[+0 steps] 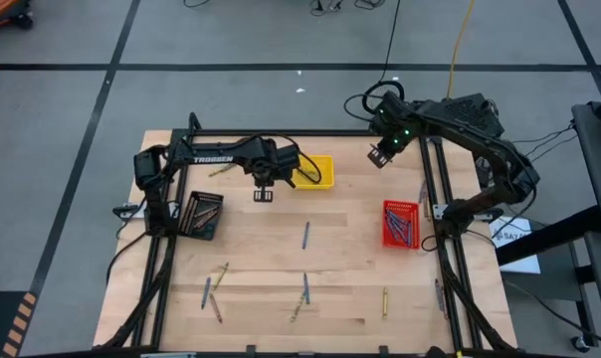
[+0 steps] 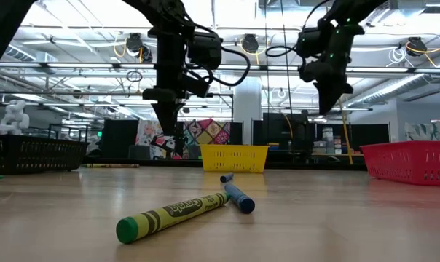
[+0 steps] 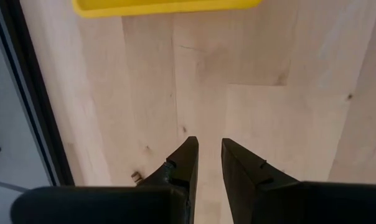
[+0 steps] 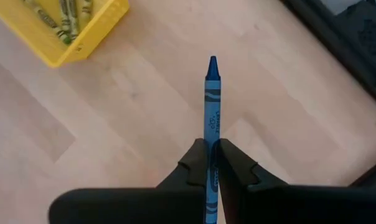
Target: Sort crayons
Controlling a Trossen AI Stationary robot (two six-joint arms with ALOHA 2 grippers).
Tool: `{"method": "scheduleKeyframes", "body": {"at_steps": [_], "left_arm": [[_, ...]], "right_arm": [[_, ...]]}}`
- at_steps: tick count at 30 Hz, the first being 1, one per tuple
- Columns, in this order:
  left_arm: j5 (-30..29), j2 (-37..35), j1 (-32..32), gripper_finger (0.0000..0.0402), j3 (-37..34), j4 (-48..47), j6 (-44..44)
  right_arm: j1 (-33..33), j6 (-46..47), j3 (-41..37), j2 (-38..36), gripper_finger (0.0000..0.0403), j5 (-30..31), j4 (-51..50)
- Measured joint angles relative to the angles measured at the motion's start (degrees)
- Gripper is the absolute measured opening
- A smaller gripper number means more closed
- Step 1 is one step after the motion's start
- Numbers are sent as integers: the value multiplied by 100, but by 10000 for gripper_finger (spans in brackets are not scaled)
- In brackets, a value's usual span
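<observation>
The left hand [image 1: 263, 195] hangs over the back of the pale wooden counter [image 1: 340, 254], fingers [image 3: 183, 163] parted by a narrow gap and holding nothing, just beside the yellow square plastic tray [image 1: 316, 172]. Left of it, near the counter's left edge, sits the black square mesh tray [image 1: 201, 214] with sticks inside. Loose on the boards lie the crayons, thin paper-wrapped wax sticks: a cluster of olive and blue ones [image 1: 214, 290] at front left, a lone blue one [image 1: 305, 235] at centre, a blue and yellow-green pair [image 1: 301, 294] touching at front centre, and a single yellow one [image 1: 385, 301] towards front right. Further right, the red square mesh tray [image 1: 400, 225] already holds several blue sticks. Over at the back right, the right hand [image 1: 381, 155] hovers above the counter's rear edge, fingers [image 4: 194, 168] pinched tight on a blue crayon [image 4: 212, 99], its pointed tip sticking out well past the fingertips, clear of the counter below.
</observation>
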Motion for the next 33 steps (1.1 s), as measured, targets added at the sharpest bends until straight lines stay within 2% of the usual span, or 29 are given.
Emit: {"method": "scheduleKeyframes", "body": {"at_steps": [11, 22, 33], "left_arm": [[4, 0, 0, 66, 0, 0, 2], [6, 0, -2, 66, 0, 0, 4], [6, 0, -4, 66, 0, 2, 7]], "right_arm": [[531, 752, -722, -659, 0, 13, -582], [1006, 2107, -1841, -1697, 0, -3, -457], [1748, 3337, -2387, -2259, 0, -2, -445]]}}
